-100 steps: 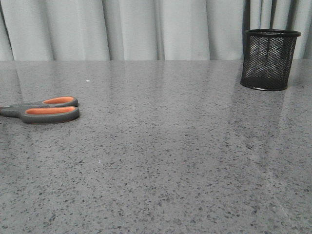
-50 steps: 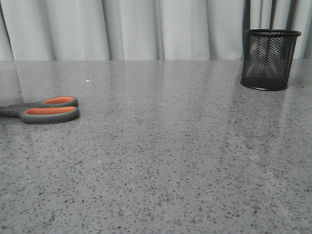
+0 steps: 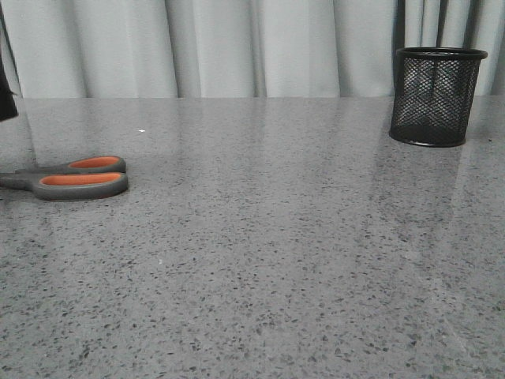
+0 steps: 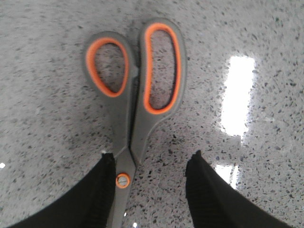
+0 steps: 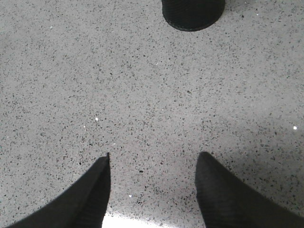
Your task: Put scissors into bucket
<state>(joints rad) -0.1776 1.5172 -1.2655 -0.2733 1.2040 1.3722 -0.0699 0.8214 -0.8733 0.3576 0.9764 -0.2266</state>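
The grey speckled table [image 3: 268, 260] is bare across its near half in the front view. At the left edge, toward the middle depth, the scissors [image 3: 75, 178] lie flat with their orange-lined handle loops pointing right and the blades running off the left side of the frame. The left wrist view looks straight down on them: the two loops lie side by side, the handles narrow to the orange pivot screw, and the left gripper [image 4: 149, 164] hangs over that point with its fingers [image 4: 204, 190] spread wide and holding nothing — one dark fingertip sits just beside the pivot, the other stands apart over bare table. A dark sliver at the far left edge of the front view shows little more than that something black is there. The right gripper [image 5: 152, 164] is likewise parted wide and empty over bare table, with the base of the bucket [image 5: 193, 14] ahead of it. That bucket [image 3: 438, 96] stands upright at the far right — black mesh, solid rim — before the pale curtain [image 3: 213, 47], well apart from the scissors.
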